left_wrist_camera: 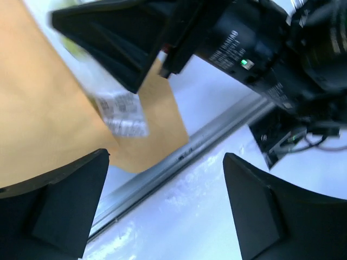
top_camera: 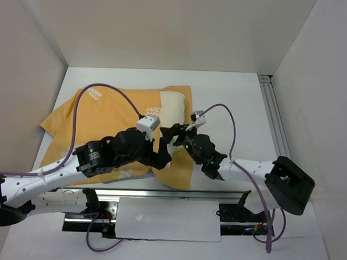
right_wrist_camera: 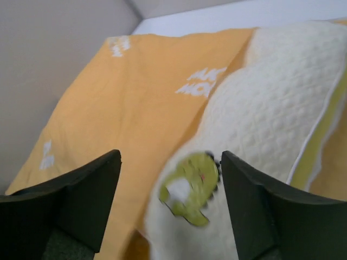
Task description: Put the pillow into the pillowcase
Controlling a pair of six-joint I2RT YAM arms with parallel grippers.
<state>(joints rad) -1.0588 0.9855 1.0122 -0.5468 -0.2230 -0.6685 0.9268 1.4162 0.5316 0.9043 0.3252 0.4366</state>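
Pillow cream, finely quilted, white-piped; pillowcase mustard-orange, white lettering.

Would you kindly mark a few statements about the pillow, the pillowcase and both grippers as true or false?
1. The pillowcase lies with its orange, white-lettered face up. True.
2. The left gripper is clamped on the pillow. False: it is open and holds nothing.
3. The pillow is dark blue. False: it is cream and quilted.
4. The right gripper is open. True.
5. The pillow is completely hidden inside the pillowcase. False: much of it shows uncovered.
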